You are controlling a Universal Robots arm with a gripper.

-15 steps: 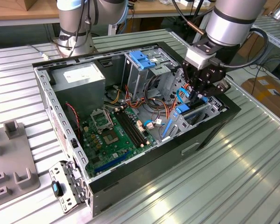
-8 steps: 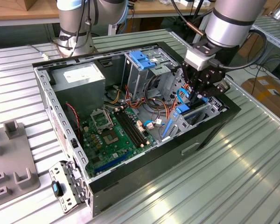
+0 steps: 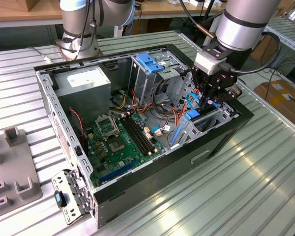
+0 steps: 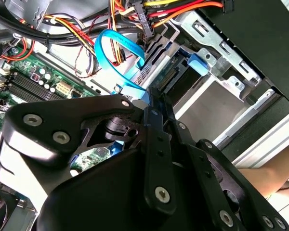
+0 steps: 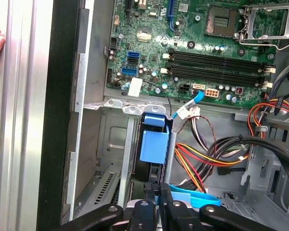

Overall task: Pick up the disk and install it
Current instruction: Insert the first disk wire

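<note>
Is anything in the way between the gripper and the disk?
Nothing visible. The gripper is right at the disk, which stands on edge in the bay. A blue cable runs beside the gripper, not between them.

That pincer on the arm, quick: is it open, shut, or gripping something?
Pincer: down inside the computer case, its fingers drawn close together at the blue-railed disk standing in the bay; a firm grip on it cannot be told.

An open computer case (image 3: 152, 162) sits on a ribbed metal surface (image 3: 246, 187). Just beside the case's near corner lies a detached metal bracket (image 3: 69, 194); a grey moulded fixture (image 3: 12, 169) rests farther out on that side.
</note>
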